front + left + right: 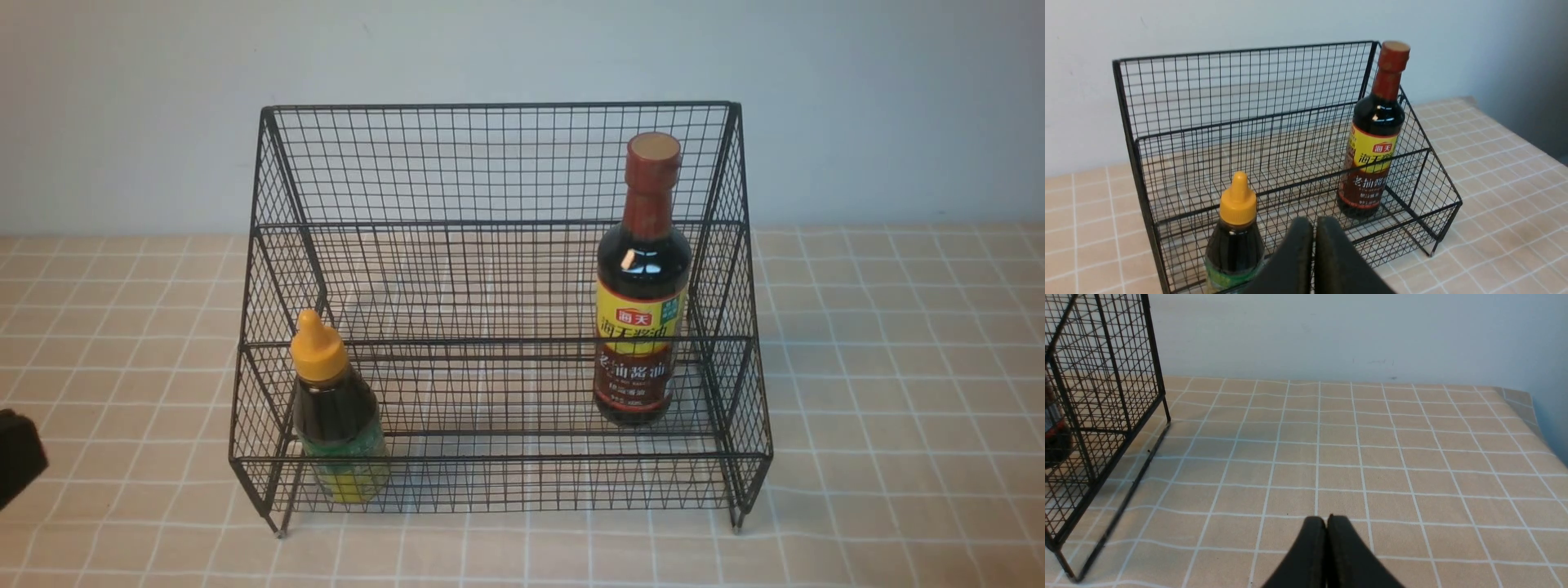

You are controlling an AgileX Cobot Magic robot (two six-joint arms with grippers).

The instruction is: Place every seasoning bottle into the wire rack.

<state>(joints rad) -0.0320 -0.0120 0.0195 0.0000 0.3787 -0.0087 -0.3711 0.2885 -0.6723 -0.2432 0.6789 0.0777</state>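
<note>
Pale wall behind, and a tan cloth with a white grid covering the table (898, 367), on which the wire rack (498, 163) stands square to the front camera. Both seasoning bottles are inside it, upright, the short one on the lower front tier, the tall one on the tier behind: the short bottle (337, 412) with its orange-yellow nozzle cap sits at about 8 o'clock of the rack as the front view shows it, tucked into the left front corner, and the tall bottle (642, 286) with the brown-red cap stands at about 4 o'clock, close to the right side mesh, its neck rising above the lower tier's rail. The two are well apart, and nothing else lies loose on the table. The left gripper (1314, 232) has its fingers pressed together with nothing between them, hanging in front of the rack, clear of it; in the front view only a dark piece of that arm shows at the 9 o'clock edge. The right gripper (1327, 524) likewise has its fingers closed on nothing, over bare cloth to the right of the rack. Judging from this, the task looks complete: each bottle is in the rack, neither is held, and nothing seems left beyond parking the arms
</note>
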